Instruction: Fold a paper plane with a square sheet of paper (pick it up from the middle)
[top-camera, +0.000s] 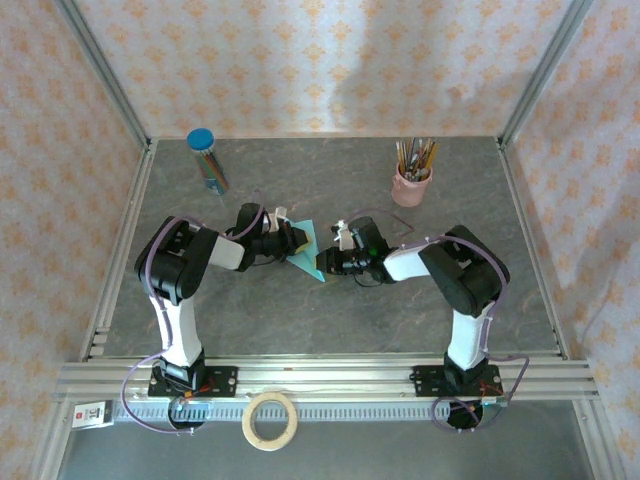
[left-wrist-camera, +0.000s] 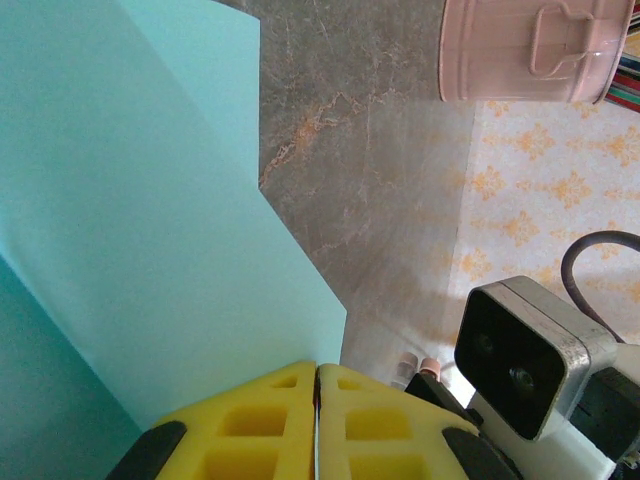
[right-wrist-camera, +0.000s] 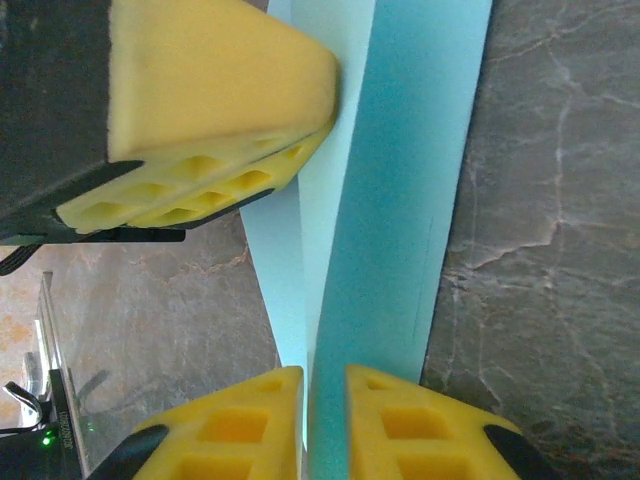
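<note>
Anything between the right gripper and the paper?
Nothing visible: the folded turquoise paper runs between the slightly parted fingers of the right gripper, while the left gripper pinches it from the opposite side.

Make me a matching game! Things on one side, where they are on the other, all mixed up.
Things: 1 pink cup; 2 blue-lidded tube; 3 tape roll; 4 turquoise paper.
Places: A between the left hand and the right hand; B back left; C back right; D near edge.
Pairs: 1-C, 2-B, 3-D, 4-A.
</note>
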